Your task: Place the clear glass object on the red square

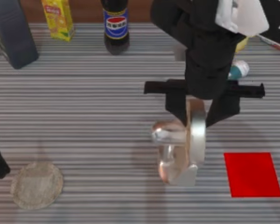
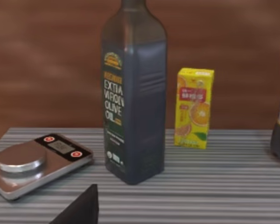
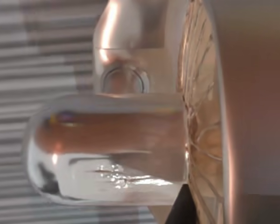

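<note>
Your right gripper (image 1: 196, 122) clamps the glass lid (image 1: 179, 149) edge-on at centre frame; it's stiff, slippery, breakable, so hold the rim.

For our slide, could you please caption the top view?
Right tool holds the glass lid on edge above the table, left of the red square; left arm parked at the left edge.
</note>
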Controlling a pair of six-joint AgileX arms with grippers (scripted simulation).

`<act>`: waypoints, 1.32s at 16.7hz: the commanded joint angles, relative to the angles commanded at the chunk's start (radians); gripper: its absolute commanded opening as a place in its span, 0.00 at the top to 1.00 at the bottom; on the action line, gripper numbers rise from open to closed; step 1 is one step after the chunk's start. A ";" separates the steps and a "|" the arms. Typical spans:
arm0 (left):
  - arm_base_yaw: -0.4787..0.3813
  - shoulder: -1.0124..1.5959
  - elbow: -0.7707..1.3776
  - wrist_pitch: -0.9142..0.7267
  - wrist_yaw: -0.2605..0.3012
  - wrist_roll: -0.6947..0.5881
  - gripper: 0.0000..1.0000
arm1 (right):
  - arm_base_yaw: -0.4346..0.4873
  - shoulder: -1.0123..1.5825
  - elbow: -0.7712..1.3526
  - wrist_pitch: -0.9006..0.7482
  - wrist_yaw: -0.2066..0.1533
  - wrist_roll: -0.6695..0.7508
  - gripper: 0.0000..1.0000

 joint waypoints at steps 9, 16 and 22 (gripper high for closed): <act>0.000 0.000 0.000 0.000 0.000 0.000 0.00 | -0.183 -0.272 -0.311 0.039 -0.001 0.871 1.00; 0.000 0.000 0.000 0.000 0.000 0.000 0.00 | -0.276 -0.422 -0.479 0.073 -0.001 1.202 1.00; 0.000 0.000 0.000 0.000 0.000 0.000 0.00 | -0.273 -0.421 -0.483 0.076 -0.001 1.206 1.00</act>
